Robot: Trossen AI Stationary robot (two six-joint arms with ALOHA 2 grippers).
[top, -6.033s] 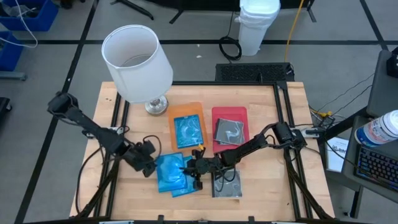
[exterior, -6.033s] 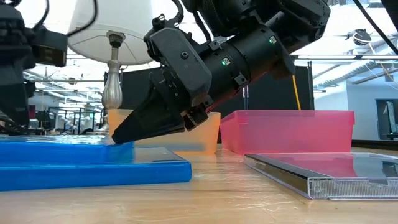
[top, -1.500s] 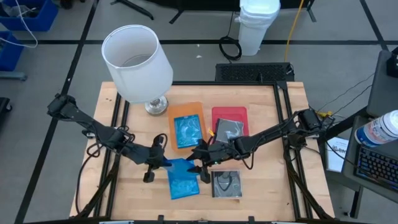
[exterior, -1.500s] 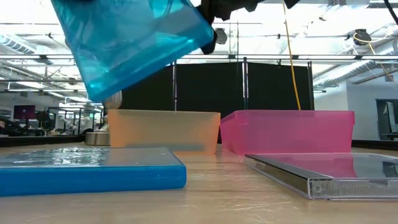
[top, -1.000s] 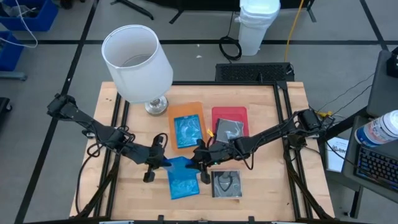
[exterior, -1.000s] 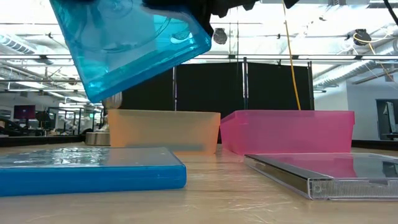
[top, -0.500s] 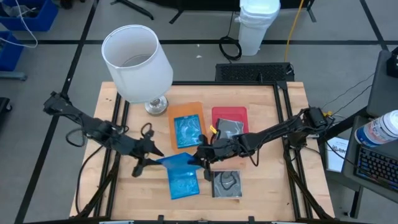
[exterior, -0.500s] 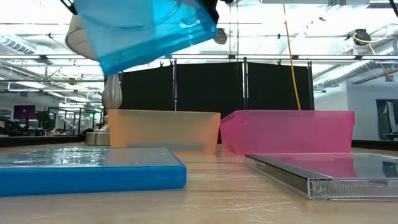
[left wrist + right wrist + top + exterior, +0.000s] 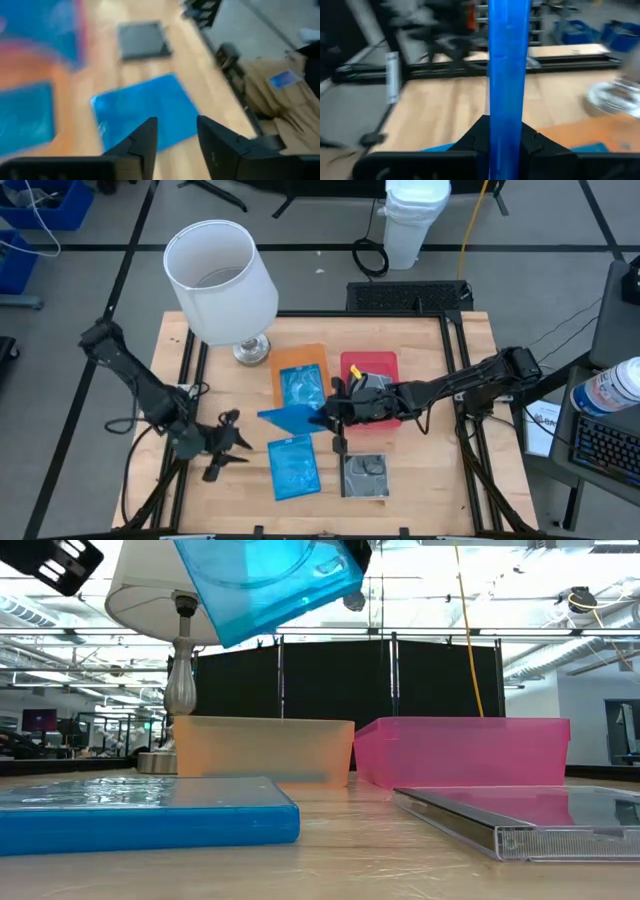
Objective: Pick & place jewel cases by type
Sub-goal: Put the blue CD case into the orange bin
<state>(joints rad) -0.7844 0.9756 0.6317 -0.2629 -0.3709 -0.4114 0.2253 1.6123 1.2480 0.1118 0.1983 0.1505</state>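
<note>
The right gripper point(image 9: 332, 418) pinches a blue jewel case point(image 9: 292, 418) by its edge and holds it tilted in the air, above the surface point(image 9: 420, 480) and just beside the 6 o'clock edge of the orange tray point(image 9: 300, 357). The left gripper point(image 9: 232, 450), with its fingers spread and holding nothing, is at about 9 o'clock from a second blue jewel case point(image 9: 293, 468) lying flat on the surface. A clear dark jewel case point(image 9: 364, 474) lies at 3 o'clock of that one, and the red tray point(image 9: 365, 361) holds another dark case point(image 9: 371, 386).
</note>
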